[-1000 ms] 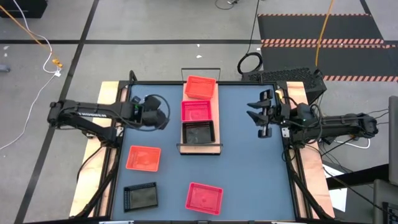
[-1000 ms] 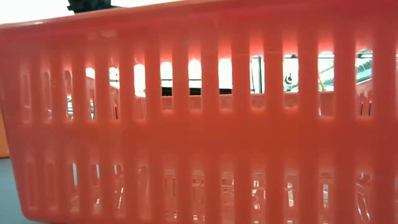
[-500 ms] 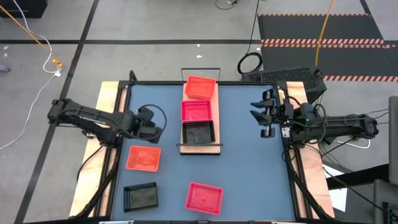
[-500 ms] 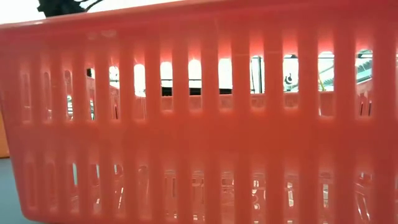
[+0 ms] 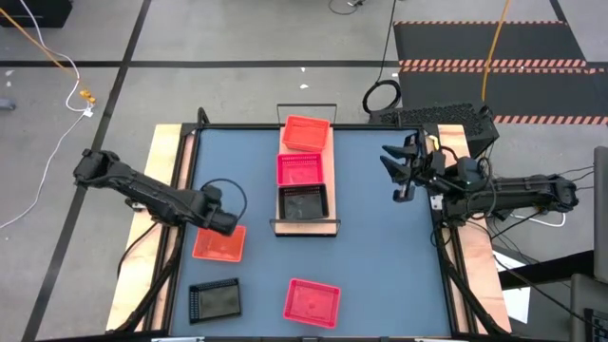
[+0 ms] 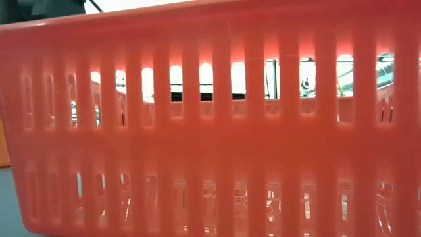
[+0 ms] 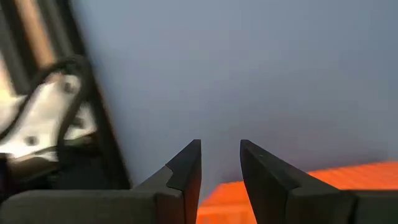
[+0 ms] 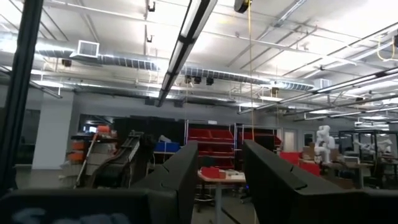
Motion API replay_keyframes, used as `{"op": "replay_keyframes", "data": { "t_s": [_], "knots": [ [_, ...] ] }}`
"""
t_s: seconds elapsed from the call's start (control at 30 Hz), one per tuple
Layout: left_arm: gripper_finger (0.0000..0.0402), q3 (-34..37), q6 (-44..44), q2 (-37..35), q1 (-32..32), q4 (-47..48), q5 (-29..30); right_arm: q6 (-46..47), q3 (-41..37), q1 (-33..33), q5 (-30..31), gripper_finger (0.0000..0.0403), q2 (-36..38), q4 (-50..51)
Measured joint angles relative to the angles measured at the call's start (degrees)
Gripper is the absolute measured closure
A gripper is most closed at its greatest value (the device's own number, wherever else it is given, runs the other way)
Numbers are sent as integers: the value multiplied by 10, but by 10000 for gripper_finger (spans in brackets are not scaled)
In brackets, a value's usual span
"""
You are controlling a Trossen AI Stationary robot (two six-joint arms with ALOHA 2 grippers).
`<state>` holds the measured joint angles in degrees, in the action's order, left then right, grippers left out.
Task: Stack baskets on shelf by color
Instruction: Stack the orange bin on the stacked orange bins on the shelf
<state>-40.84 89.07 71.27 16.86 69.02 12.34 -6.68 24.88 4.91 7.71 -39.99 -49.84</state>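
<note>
The light-wood shelf [image 5: 306, 228] lies at the table's middle and carries three baskets in a row: an orange one [image 5: 306, 133] at its far end, a pink one [image 5: 300, 169] in the middle and a black one [image 5: 303, 202] nearest. An orange basket [image 5: 217, 244], a black basket [image 5: 215, 301] and a pink-red basket [image 5: 312, 302] rest flat on the blue table. My left gripper [image 5: 224, 223] points down over the orange basket's far edge [image 7: 348, 177], open [image 7: 221, 152], with nothing between its fingers. My right gripper [image 5: 397, 171] hangs raised at the table's right side, open [image 8: 221, 158], pointing up into the room.
The pink-red basket near the front edge fills the low view [image 6: 210, 131] and blocks what lies behind it. Wooden side rails [image 5: 166, 142] and black frame bars border the table. Bare blue tabletop [image 5: 380, 256] lies between the shelf and the right edge.
My left gripper has moved toward the table's near edge and down, from beside the shelf to just over the orange basket's far edge, tipping to point more steeply down and rolling as it went. The baskets have stayed where they were.
</note>
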Motion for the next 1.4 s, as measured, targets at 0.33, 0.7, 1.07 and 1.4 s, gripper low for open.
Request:
{"op": "replay_keyframes", "data": {
  "t_s": [0.33, 0.7, 1.07, 1.4],
  "knots": [
    [289, -1, 10, 0, 13, -1, -25, 14, 0, 0, -2, 284, 0, 0],
    [289, -59, -57, 0, 33, 23, -89, 15, 0, 0, -2, 284, 0, 0],
    [289, -110, 43, -1, 125, 53, -113, 15, 0, 0, -2, 284, 0, 3],
    [289, -106, 201, 0, 219, 79, -111, 14, 0, 0, -2, 284, 0, 4]
  ]
}}
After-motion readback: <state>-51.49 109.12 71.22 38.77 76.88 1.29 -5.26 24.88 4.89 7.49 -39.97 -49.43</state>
